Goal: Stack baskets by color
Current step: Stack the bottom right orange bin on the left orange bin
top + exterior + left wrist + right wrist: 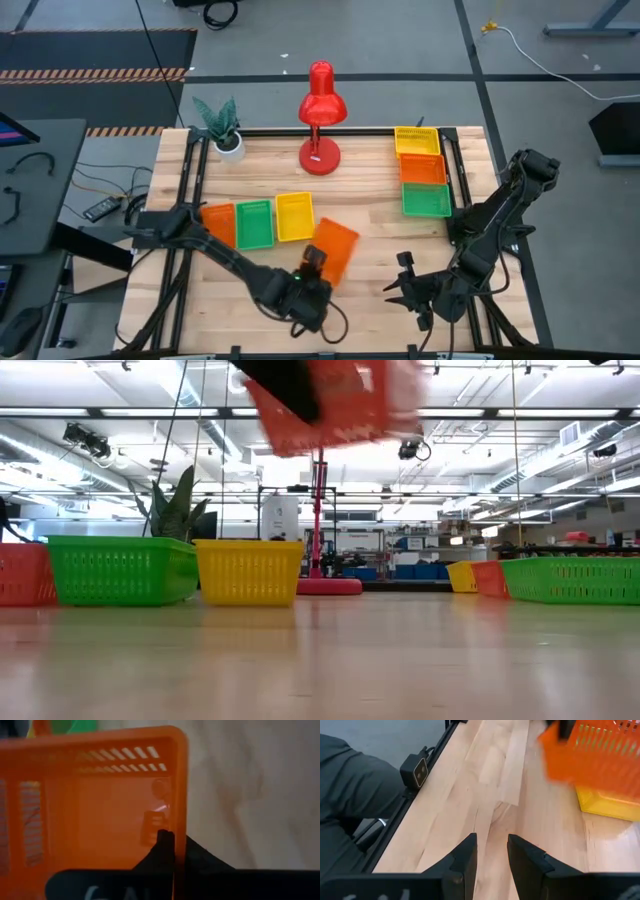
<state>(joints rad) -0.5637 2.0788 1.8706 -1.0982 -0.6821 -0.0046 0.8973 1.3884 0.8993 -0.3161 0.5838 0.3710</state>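
Observation:
My left gripper (pixel 315 262) is shut on an orange basket (pixel 336 248) and holds it above the table's near middle. The low view shows that basket (pixel 330 400) high up and tilted. An orange basket (pixel 218 225), a green one (pixel 254 223) and a yellow one (pixel 294 216) stand in a row on the table at the left. A yellow basket (pixel 416 140), an orange one (pixel 422 168) and a green one (pixel 426 200) stand in a line at the far right. My right gripper (pixel 398 283) is open over the near right, with nothing between its fingers (pixel 465 855). My left gripper pinches one side wall of the orange basket at its rim (pixel 178 827), near a corner. One finger (pixel 162 845) is inside the basket and the other outside. The fingers come from the table's near side, slanting down. The basket is lifted clear and tilted.
A red desk lamp (pixel 320 120) stands at the far middle and a small potted plant (pixel 222 125) at the far left corner. Black rails (pixel 462 170) run along the table's sides. Bare wood (pixel 370 215) lies between the two groups of baskets.

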